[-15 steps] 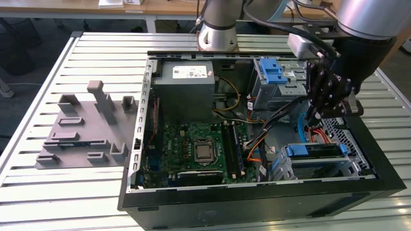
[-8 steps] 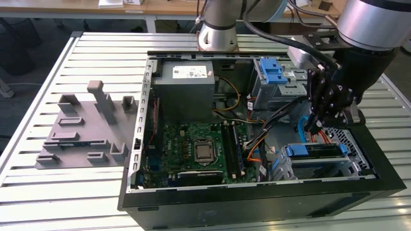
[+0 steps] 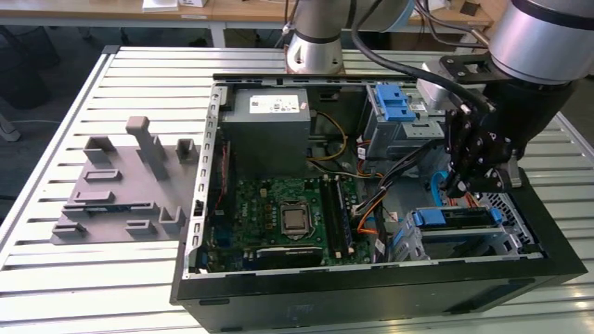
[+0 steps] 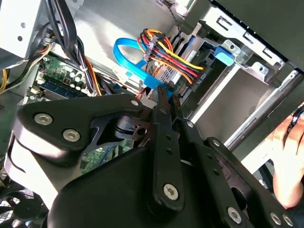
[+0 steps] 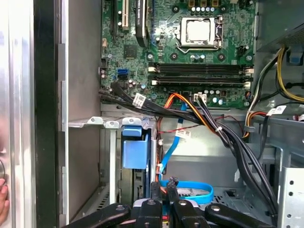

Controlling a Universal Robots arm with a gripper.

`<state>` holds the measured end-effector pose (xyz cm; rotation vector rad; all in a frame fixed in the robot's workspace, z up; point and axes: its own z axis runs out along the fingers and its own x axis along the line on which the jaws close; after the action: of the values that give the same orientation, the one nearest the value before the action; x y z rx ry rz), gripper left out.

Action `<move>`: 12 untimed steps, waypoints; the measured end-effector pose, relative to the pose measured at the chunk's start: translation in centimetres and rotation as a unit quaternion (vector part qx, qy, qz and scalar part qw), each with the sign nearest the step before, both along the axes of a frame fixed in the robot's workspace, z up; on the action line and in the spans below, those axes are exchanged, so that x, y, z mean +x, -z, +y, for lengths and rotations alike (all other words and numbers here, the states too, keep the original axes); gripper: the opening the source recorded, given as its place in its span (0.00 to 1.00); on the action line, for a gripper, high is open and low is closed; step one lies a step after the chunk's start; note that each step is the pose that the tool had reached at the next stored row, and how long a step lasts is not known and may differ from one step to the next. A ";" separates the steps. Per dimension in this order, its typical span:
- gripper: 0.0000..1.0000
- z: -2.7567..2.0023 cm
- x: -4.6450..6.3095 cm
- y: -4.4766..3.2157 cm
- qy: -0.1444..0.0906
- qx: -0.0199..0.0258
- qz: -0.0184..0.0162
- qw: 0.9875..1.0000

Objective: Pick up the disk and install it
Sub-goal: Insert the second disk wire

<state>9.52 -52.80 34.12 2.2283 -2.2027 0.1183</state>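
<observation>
The disk (image 3: 461, 218), w/ its blue rail end showing, is seen already seated in the drive cage (image 3: 506, 245) at the case's (image 3: 371, 296) front corner on the exterior view's right, while the gripper (image 3: 461, 182) is held just above it, fingers (image 5: 170, 190) pinched nearly together, overlapping the blue flat cable in the second wrist view.

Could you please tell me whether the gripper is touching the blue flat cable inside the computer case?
Cannot tell. In the second wrist view the gripper overlaps the blue flat cable, but neither contact nor a gap shows plainly.

Robotics lab: open computer case (image 3: 371, 278) on slatted aluminium table (image 3: 111, 278), desks behind.
</observation>
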 end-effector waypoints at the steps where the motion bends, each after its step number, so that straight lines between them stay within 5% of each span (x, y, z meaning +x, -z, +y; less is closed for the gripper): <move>1: 0.16 -0.06 0.0 0.05 0.000 0.000 0.000 1.000; 12: 0.16 -1.41 0.0 0.38 -0.001 0.000 -0.001 1.000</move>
<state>9.51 -54.21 33.74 2.2306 -2.2023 0.1192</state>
